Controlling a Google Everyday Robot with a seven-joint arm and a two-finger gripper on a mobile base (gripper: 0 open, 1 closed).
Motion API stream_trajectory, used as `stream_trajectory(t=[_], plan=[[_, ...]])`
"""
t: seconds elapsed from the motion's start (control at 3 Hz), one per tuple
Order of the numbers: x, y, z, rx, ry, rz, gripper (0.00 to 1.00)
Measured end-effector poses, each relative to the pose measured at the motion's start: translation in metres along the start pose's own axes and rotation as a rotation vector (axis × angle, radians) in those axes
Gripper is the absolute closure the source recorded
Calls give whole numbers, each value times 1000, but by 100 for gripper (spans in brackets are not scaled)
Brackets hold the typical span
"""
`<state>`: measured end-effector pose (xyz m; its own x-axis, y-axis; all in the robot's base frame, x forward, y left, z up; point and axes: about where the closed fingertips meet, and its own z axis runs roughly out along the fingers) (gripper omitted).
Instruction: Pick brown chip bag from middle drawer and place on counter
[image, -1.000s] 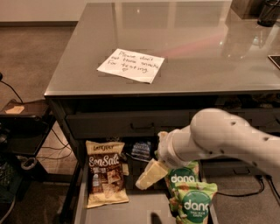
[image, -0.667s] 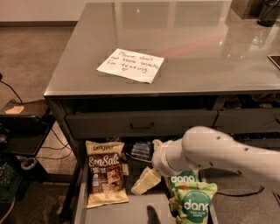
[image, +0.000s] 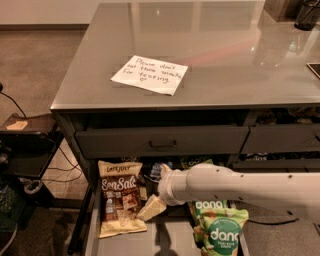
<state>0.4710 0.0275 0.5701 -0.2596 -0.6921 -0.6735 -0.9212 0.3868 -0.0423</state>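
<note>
The brown chip bag lies flat at the left side of the open middle drawer, label up. My gripper is at the end of the white arm that reaches in from the right. It hangs low over the drawer, right beside the bag's right edge, near its lower half. I cannot tell whether it touches the bag. The counter is the broad glossy grey top above the drawers.
A handwritten paper note lies on the counter's front left. Green "dang" bags and a small dark blue packet lie in the drawer. A closed drawer front with a handle is above. A dark cart stands at the left.
The arm has stretched further left and lower across the drawer. The gripper has moved a little closer to the brown chip bag's right edge. The bag has not moved.
</note>
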Motion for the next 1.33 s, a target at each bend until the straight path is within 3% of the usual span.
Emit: stream_trajectory(t=[0.33,0.67,1.33], plan=[[-2,-12,42,-4,-50,-38,0],[-2,-26,84,-40,-84,-49,0],[14,-52,151,-100,-83,-12,0]])
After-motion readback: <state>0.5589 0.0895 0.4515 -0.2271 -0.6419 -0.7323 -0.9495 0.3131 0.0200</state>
